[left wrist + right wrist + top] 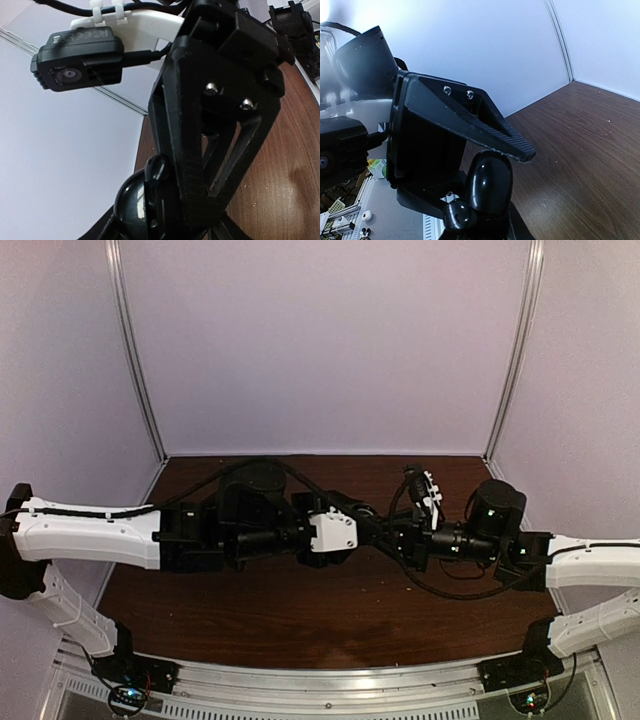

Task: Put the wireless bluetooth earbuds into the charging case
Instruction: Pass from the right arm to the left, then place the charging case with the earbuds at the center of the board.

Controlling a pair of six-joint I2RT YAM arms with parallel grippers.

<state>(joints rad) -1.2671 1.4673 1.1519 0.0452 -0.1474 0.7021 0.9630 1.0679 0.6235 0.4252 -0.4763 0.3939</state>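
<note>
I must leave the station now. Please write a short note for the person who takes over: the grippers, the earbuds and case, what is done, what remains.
Left gripper: above the table; part open.
Right gripper: slightly open; probably holding something.
Both arms meet over mid-table in the top view.
Charging case: visible at the grippers. Earbuds: not clearly visible in any view; possibly hidden under the arms.
Done: nothing can be confirmed.
Left: locate both earbuds, then check whether they are seated.
</note>
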